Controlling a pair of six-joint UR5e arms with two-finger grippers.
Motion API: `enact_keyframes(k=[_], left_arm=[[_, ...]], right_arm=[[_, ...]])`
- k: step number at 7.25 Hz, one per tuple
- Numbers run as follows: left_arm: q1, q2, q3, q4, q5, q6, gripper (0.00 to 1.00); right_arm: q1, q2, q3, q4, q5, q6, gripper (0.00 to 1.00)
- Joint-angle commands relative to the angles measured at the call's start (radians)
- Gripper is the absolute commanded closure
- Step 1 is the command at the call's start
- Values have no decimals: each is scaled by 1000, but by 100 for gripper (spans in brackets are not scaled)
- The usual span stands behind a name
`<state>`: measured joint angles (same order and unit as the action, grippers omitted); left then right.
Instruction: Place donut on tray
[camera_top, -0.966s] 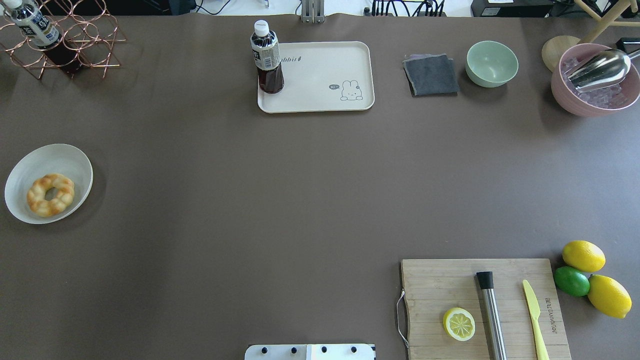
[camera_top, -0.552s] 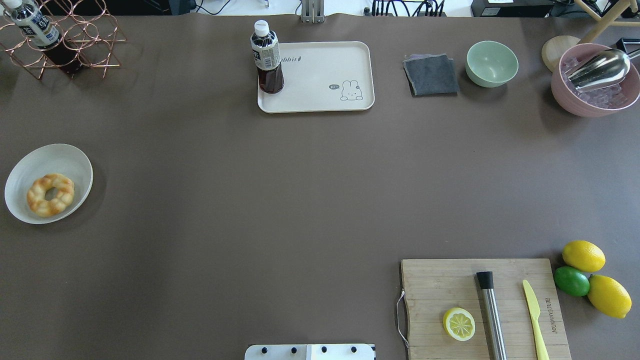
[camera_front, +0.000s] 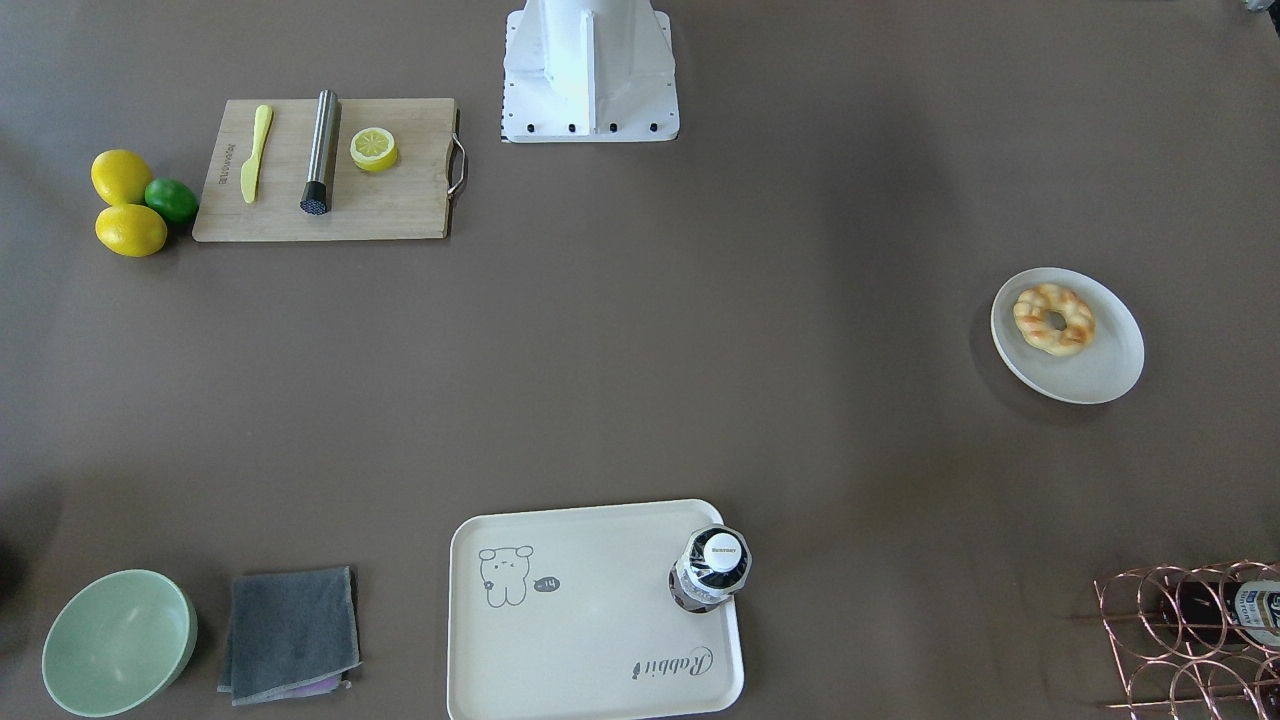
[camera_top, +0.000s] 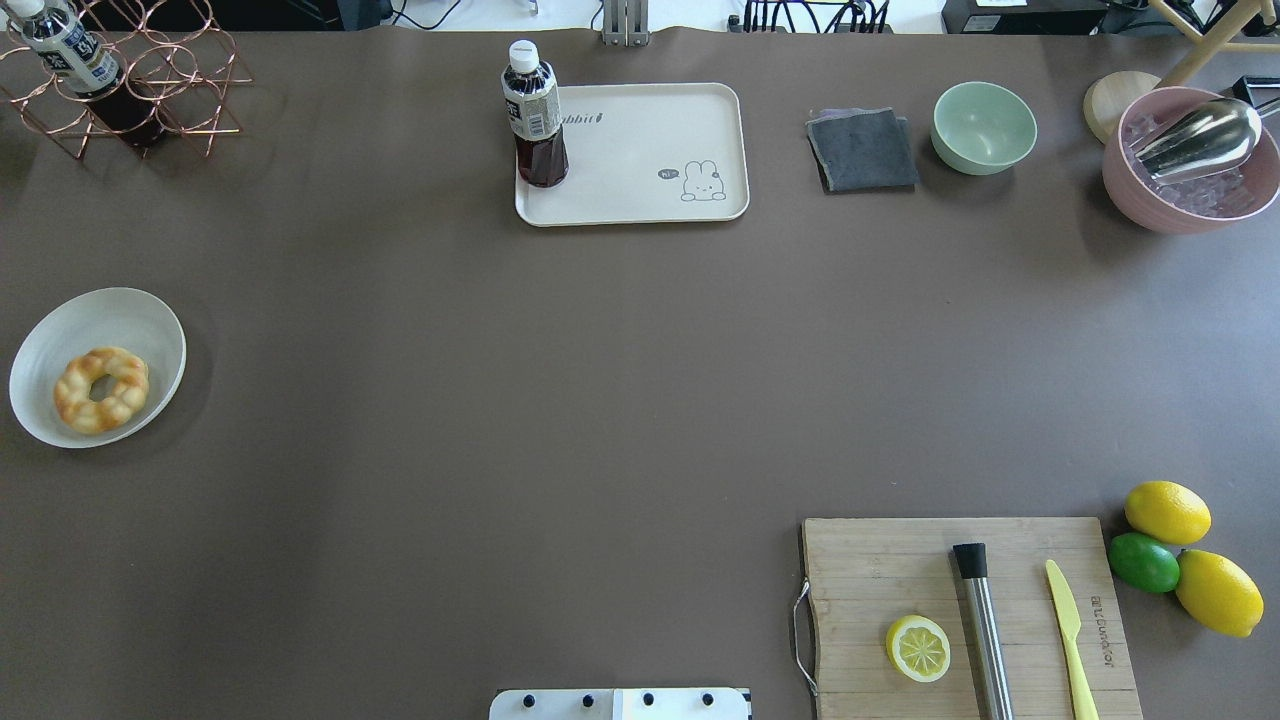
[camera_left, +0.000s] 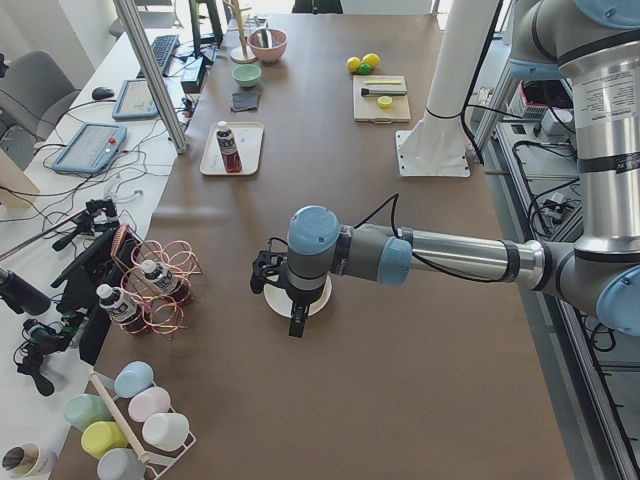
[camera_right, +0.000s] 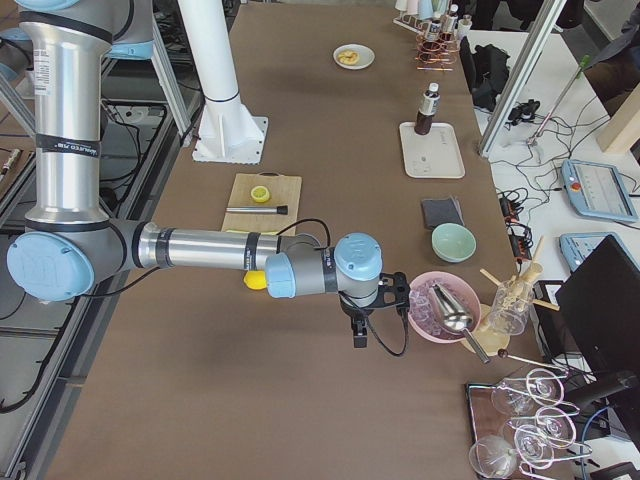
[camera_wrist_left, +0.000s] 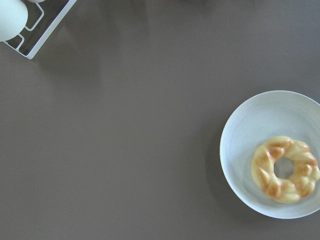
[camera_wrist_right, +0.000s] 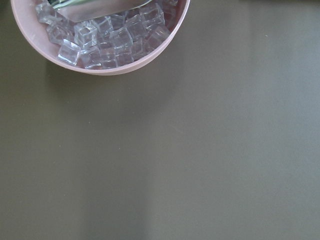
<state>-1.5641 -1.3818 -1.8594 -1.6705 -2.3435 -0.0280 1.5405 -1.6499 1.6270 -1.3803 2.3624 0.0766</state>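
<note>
Brown table (camera_top: 600, 400) — 1 donut (camera_top: 101, 389), 1 tray (camera_top: 640, 150); left end effector (camera_left: 297, 322), right end effector (camera_right: 360, 335) — opening: cannot tell.

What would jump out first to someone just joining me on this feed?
The golden braided ring donut sits on a round white plate at the left edge of the brown table. The cream rectangular rabbit tray lies far-centre, a dark drink bottle standing at its left edge. Near right, a wooden cutting board holds a yellow lemon half.
</note>
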Motion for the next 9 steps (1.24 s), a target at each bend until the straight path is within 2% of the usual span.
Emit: enact_keyframes(k=[1, 2, 3, 5, 6, 7, 9], left_arm=[[89, -98, 147, -55, -2, -9, 4], [104, -100, 190, -119, -3, -18, 3], [163, -100, 224, -217, -4, -106, 3], [263, -100, 388, -538, -4, -259, 4], [318, -99, 413, -651, -4, -365, 4], [370, -94, 428, -704, -4, -418, 6], [386, -111, 454, -721, -5, -431, 15]], right_arm=[[0, -36, -16, 125, -2, 2, 0], [-3, -44, -27, 200, 4, 9, 0], [-10, -42, -22, 204, 14, 12, 0], [-36, -44, 7, 208, 43, 8, 0], [-36, -47, 5, 208, 69, 9, 0], [-36, -45, 7, 210, 101, 8, 0], [-36, -45, 4, 210, 95, 12, 0]])
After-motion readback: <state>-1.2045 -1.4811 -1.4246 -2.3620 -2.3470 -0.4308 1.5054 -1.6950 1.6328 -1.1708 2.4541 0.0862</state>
